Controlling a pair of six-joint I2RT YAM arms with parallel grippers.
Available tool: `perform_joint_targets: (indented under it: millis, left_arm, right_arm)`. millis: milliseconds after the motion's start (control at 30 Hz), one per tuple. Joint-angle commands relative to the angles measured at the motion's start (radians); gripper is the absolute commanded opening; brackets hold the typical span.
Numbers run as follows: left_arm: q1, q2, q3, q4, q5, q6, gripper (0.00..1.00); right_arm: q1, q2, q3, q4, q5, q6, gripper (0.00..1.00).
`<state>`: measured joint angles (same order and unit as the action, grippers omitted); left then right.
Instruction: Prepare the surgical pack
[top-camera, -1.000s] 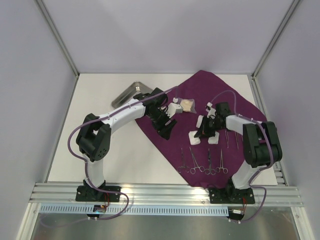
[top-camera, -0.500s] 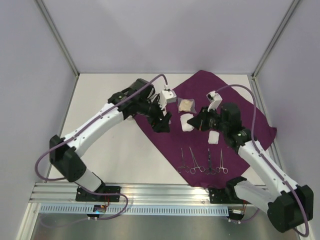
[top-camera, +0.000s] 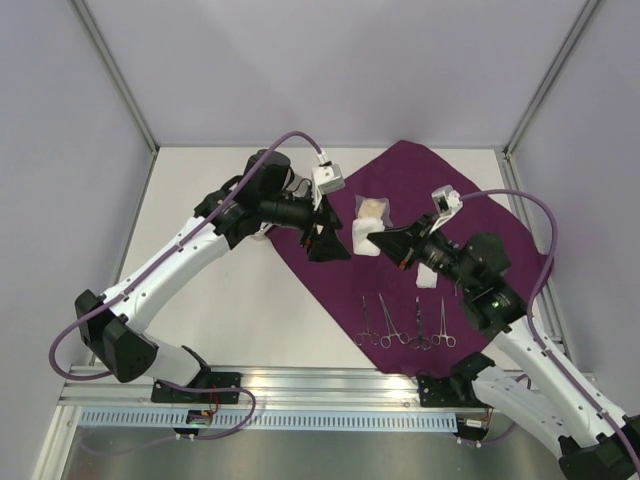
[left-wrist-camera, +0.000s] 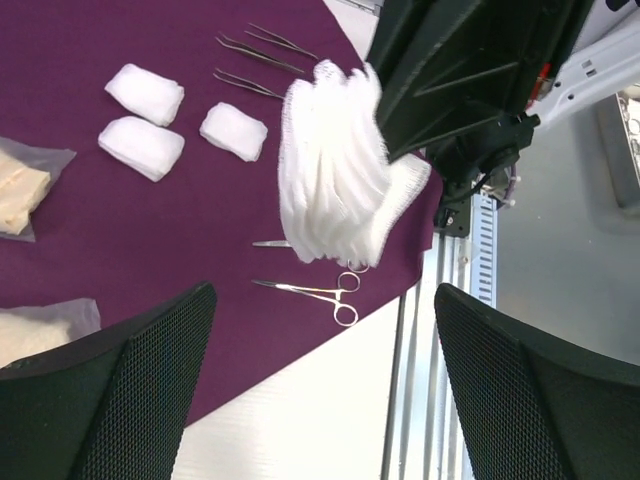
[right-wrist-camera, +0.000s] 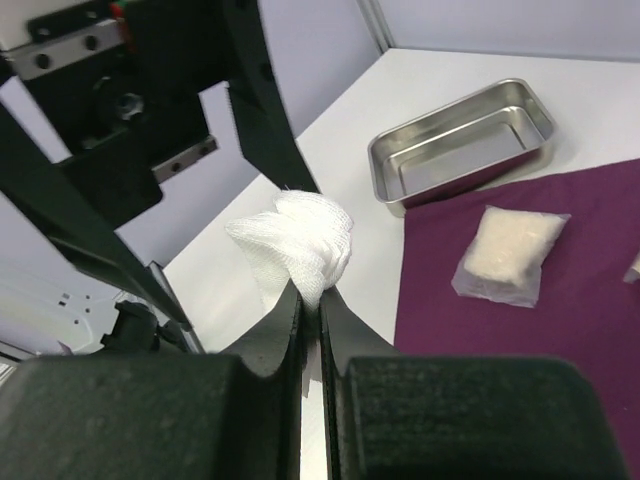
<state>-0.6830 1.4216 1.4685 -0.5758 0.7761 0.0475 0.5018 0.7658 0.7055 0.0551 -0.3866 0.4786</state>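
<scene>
On the white table, off the left edge of the dark purple quilted cloth, the shiny steel tray is sitting upright, touching the cloth's edge; from above, the left arm is covering nearly all of it. The left gripper is hanging over the cloth's left edge with its fingers spread wide and released, gripping nothing. Just to its right, a bunched white gauze pad is hanging in the air above the cloth, and the right gripper is pinching it by its right side, jaws clenched on the gauze. Behind the pad, a clear packet of cream-coloured material is lying flat on the cloth. Three more gauze pads are resting on the cloth close together, mostly under the right arm in the overhead view. Nearer the arms' bases, four steel clamps are lying side by side on the cloth's near edge, ring handles pointing toward the bases.
</scene>
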Motion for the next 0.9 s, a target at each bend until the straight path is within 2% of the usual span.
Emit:
perform_joint_targets:
  millis: [0, 200, 333, 367, 433, 733, 800, 833, 867]
  left_arm:
    - [-0.006, 0.0, 0.001, 0.068, 0.058, -0.037, 0.99]
    - [-0.007, -0.029, 0.01, 0.107, 0.104, -0.066, 0.92]
    - [-0.006, -0.012, 0.016, 0.102, 0.089, -0.066, 0.82]
    - [-0.007, -0.003, 0.016, 0.097, 0.088, -0.067, 0.76]
    - [-0.007, 0.002, 0.019, 0.096, 0.075, -0.067, 0.71]
    - [-0.007, 0.034, 0.046, 0.111, 0.087, -0.113, 0.63]
    - [-0.006, 0.043, 0.049, 0.113, 0.098, -0.115, 0.56]
    - [-0.006, 0.046, 0.049, 0.108, 0.098, -0.11, 0.45]
    - [-0.006, 0.048, 0.049, 0.099, 0.095, -0.106, 0.39]
  right_arm:
    - [0.053, -0.025, 0.003, 0.086, 0.044, 0.008, 0.0]
    - [0.093, -0.005, 0.018, 0.075, 0.051, -0.006, 0.01]
    - [0.107, -0.006, 0.035, 0.075, 0.063, -0.018, 0.01]
    - [0.107, -0.005, 0.038, 0.072, 0.066, -0.02, 0.0]
    - [0.107, 0.001, 0.046, 0.065, 0.054, -0.028, 0.0]
    - [0.11, 0.015, 0.032, 0.069, 0.054, -0.018, 0.01]
    - [0.11, 0.015, 0.034, 0.068, 0.054, -0.02, 0.01]
    - [0.11, 0.015, 0.034, 0.066, 0.055, -0.02, 0.01]
    - [0.112, 0.01, 0.035, 0.066, 0.055, -0.02, 0.01]
